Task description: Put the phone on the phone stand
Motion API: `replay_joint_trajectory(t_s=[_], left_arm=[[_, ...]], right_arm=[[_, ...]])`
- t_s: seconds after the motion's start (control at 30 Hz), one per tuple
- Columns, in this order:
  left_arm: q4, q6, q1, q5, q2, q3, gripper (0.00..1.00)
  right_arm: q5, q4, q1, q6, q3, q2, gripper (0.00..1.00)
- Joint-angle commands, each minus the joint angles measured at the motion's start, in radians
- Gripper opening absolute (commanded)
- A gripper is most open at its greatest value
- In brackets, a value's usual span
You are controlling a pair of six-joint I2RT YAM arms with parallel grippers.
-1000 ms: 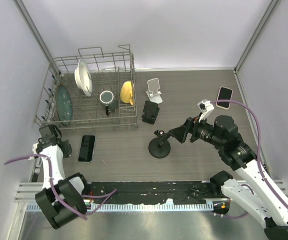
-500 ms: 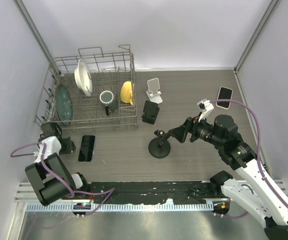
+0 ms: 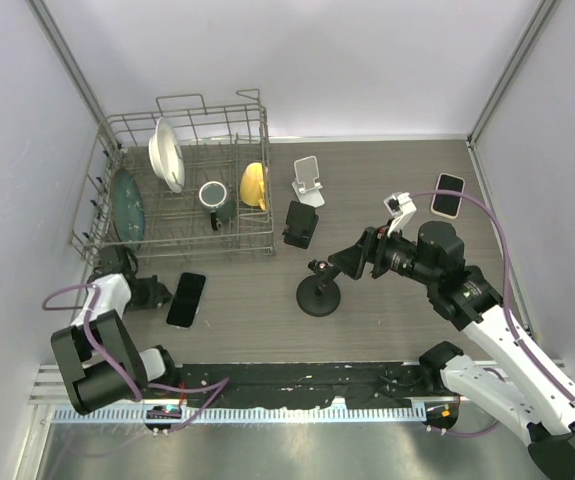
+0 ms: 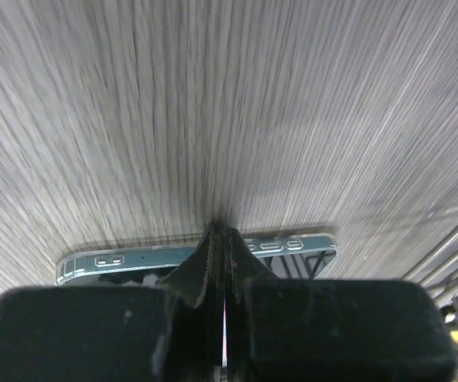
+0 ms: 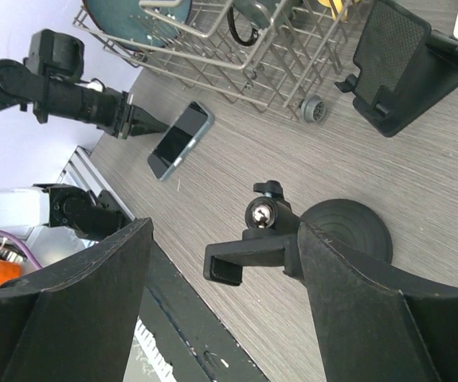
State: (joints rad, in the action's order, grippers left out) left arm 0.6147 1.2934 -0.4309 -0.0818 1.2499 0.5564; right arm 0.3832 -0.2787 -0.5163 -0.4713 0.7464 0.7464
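A black phone (image 3: pixel 186 299) lies flat and tilted on the table in front of the dish rack. It also shows in the left wrist view (image 4: pixel 133 259) and the right wrist view (image 5: pixel 180 139). My left gripper (image 3: pixel 155 292) is shut and empty, its tips (image 4: pixel 217 231) against the phone's left long edge. A black round-base phone stand (image 3: pixel 318 293) with a clamp arm (image 5: pixel 248 252) stands mid-table. My right gripper (image 3: pixel 352 262) is open just right of and above it, its jaws wide on either side of the clamp (image 5: pixel 225 239).
A wire dish rack (image 3: pixel 182 236) with plates and cups stands at the back left. A white stand (image 3: pixel 308 180) and a black wedge stand (image 3: pixel 300 223) sit beside it. A second phone in a light case (image 3: pixel 449 194) lies at the back right.
My left gripper has swung right against the phone, which slid right and turned to a tilt. My right gripper has shifted a little left and back near the stand.
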Motion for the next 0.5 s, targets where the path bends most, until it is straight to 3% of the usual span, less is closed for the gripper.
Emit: replay_joint_trajectory(t_s=[0.0, 0.13, 0.23, 0.47], left_arm=[[0.105, 0.049, 0.092, -0.042, -0.030, -0.085, 0.00], [0.100, 0.153, 0.231, -0.042, -0.099, -0.138, 0.00], [0.121, 0.161, 0.260, -0.036, -0.148, -0.150, 0.00], [0.157, 0.213, 0.346, -0.042, -0.273, -0.207, 0.00]], right_arm=[[0.006, 0.090, -0.016, -0.038, 0.048, 0.010, 0.79], [-0.006, 0.099, -0.045, -0.049, 0.053, 0.027, 0.79], [-0.026, 0.099, -0.077, -0.049, 0.057, 0.041, 0.79], [-0.223, 0.113, -0.342, -0.024, 0.091, 0.132, 0.79]])
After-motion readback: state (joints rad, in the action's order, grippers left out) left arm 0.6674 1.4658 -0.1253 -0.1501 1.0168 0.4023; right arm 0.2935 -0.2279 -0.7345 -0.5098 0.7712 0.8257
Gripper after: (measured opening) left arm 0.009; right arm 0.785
